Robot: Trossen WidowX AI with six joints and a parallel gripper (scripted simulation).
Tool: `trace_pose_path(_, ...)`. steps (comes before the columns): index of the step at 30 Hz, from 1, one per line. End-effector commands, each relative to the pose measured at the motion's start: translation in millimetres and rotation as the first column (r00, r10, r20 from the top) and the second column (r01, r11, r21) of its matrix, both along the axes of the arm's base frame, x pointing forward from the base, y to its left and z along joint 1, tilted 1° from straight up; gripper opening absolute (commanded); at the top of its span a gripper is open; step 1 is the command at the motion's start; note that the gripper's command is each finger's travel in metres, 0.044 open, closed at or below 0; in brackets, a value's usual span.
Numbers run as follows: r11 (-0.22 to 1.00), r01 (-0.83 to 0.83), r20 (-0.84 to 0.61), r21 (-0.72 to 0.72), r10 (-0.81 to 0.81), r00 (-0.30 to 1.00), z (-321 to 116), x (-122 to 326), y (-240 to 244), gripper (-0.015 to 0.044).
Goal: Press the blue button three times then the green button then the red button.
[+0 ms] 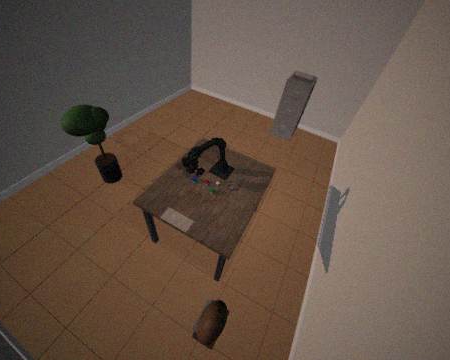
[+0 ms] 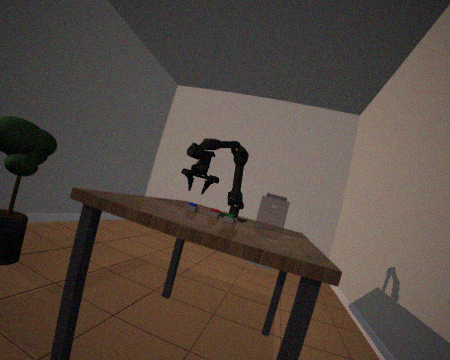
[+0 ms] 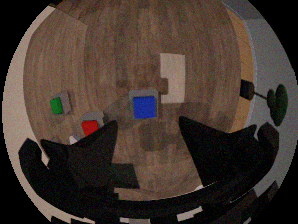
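The arm (image 2: 235, 165) is arched forward, its gripper (image 2: 199, 187) pointed down above the blue button (image 3: 144, 106) on the table (image 2: 265, 250). The fingers are held apart, with nothing between them. The green button (image 3: 56, 106) and red button (image 3: 88, 127) lie beside the blue one.

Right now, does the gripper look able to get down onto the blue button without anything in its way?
Probably yes. The gripper hangs above the table with its fingers apart and nothing held. In the wrist view the blue button sits between the fingers, with bare wood around it; the green button and red button lie off to one side.
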State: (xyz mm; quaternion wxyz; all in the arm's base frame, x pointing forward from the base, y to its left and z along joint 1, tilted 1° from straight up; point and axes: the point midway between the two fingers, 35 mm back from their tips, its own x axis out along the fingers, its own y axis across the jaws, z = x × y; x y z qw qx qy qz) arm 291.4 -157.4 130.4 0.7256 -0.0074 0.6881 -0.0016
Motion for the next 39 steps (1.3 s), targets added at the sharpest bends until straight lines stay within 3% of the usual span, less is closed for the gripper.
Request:
trace_pose_path(1,1.000,-0.006,-0.022,0.008,0.006,1.000,-28.4,-3.9,1.7,0.0190)
trace_pose_path(8,1.000,-0.006,-0.022,0.008,0.006,1.000,-28.4,-3.9,1.7,0.0020)
trace_pose_path(39,1.000,-0.006,-0.022,0.009,0.006,1.000,-62.9,-3.0,1.6,0.0020)
